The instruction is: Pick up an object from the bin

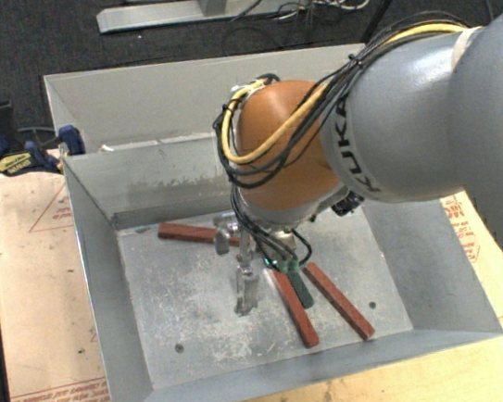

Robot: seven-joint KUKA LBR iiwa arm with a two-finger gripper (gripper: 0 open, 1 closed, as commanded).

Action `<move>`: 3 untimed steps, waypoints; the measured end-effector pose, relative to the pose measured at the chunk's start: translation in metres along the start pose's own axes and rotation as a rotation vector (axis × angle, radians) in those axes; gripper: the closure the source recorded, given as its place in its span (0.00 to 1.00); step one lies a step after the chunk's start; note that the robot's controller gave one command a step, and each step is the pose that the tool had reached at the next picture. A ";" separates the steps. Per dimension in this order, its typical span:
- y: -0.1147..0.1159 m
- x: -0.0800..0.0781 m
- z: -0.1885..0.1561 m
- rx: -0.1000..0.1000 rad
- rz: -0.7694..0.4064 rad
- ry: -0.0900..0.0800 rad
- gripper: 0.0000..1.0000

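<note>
Reddish-brown stick [299, 317] nearest the gripper lies on the bin [105, 283] floor right of centre, slanting toward the lower right. A second stick [342, 302] lies just beside it on the right, with a small dark green piece [300, 289] between their upper ends. A third stick [187, 233] lies well apart at the floor's upper left. The gripper [245, 299] hangs over bare floor mid-bin, left of the pair; whether it is spread or pressed together cannot be told
</note>
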State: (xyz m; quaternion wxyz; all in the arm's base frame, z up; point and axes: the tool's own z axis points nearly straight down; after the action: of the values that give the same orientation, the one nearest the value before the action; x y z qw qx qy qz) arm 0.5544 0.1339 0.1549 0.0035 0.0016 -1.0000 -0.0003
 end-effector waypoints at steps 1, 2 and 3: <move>-0.058 -0.048 0.075 0.002 -0.281 -0.007 0.00; 0.065 -0.090 0.069 -0.001 -0.520 -0.014 0.00; -0.011 -0.100 0.070 0.003 -0.390 -0.010 0.00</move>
State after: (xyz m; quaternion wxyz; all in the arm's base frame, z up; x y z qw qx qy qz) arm 0.6536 0.1230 0.0846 -0.0014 0.1952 -0.9808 0.0004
